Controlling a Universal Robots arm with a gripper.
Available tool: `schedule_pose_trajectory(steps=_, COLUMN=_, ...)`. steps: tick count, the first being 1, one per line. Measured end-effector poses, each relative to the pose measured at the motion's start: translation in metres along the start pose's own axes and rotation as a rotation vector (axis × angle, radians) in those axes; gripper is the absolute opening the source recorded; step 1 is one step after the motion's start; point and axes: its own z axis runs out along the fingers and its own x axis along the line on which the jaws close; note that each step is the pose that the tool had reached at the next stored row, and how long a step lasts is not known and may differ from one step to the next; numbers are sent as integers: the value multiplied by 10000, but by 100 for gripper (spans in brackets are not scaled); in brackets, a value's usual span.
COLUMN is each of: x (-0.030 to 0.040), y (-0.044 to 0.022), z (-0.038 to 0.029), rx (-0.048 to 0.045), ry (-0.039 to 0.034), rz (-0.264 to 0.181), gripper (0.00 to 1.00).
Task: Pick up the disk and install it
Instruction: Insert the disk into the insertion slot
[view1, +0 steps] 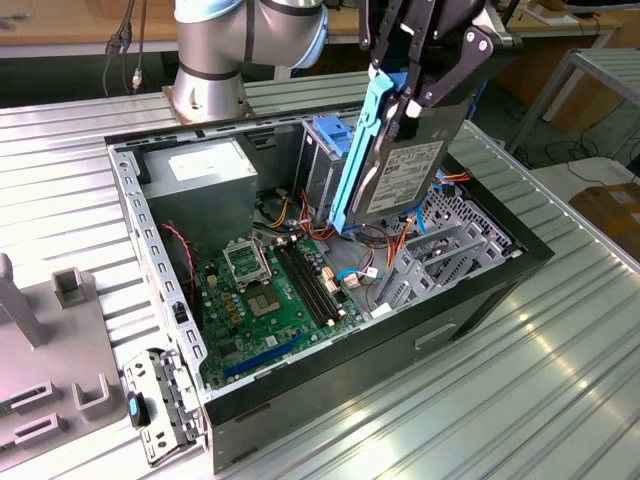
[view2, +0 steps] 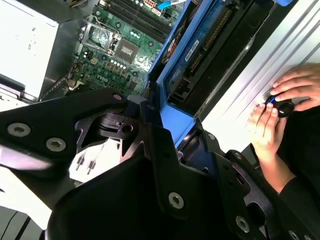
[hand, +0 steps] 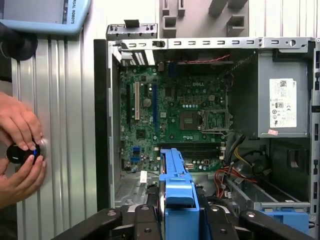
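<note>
At the exterior view's left a grey fixture plate (view1: 50, 400) with upright slotted blocks lies on the ribbed metal tabletop (view1: 480, 400), and just beside it a loose metal bracket (view1: 160, 405) with a blue clip lies by the near corner of the open computer case (view1: 350, 385). Inside the case the power-supply box (view1: 200, 180) with its white label sits in the far left corner, the robot arm's base (view1: 210, 60) standing on the tabletop behind it, and the green motherboard (view1: 265, 300) lies flat on the case floor. Further right a blue-handled drive cage (view1: 325, 150) stands against the far wall. Just beside it the hand (view1: 405, 95) is closed on the disk (view1: 400, 175), its black fingers clamping the labelled face and the back. The disk hangs lifted over the case interior, tilted steeply, labelled face toward the exterior view's right, its lower end near the red and orange cables (view1: 385, 240) between the motherboard and the perforated metal bay frame (view1: 450, 250); whether it touches them I cannot tell. At the far right a cardboard box (view1: 610, 210) sits off the tabletop. In the first wrist view a person's hands (hand: 20, 125) rest around a black knob (hand: 20, 154) on the tabletop outside the case, near a blue-edged tablet (hand: 45, 15)
</note>
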Motion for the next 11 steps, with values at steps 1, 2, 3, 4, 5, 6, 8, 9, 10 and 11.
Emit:
schedule_pose_trajectory(steps=1, x=1, y=-38, z=4, rx=6, ry=-1, rz=0, gripper=37)
schedule_pose_trajectory(steps=2, x=4, y=-77, z=8, rx=21, ry=0, rz=1, gripper=37)
schedule_pose_trajectory(steps=3, x=15, y=-103, z=13, rx=107, ry=-2, rz=3, gripper=37)
schedule_pose_trajectory(steps=4, x=28, y=-107, z=16, rx=137, ry=-2, rz=4, gripper=37)
schedule_pose_trajectory(steps=5, x=41, y=-110, z=19, rx=152, ry=-3, rz=4, gripper=37)
schedule_pose_trajectory(steps=6, x=63, y=-114, z=29, rx=175, ry=-4, rz=7, gripper=37)
schedule_pose_trajectory(steps=8, x=98, y=-132, z=56, rx=192, ry=-7, rz=12, gripper=37)
schedule_pose_trajectory(steps=9, x=101, y=-150, z=65, rx=191, ry=-4, rz=14, gripper=37)
schedule_pose_trajectory(steps=10, x=102, y=-171, z=70, rx=191, ry=-1, rz=15, gripper=37)
schedule_pose_trajectory(steps=11, x=104, y=-210, z=81, rx=190, ry=-1, rz=15, gripper=37)
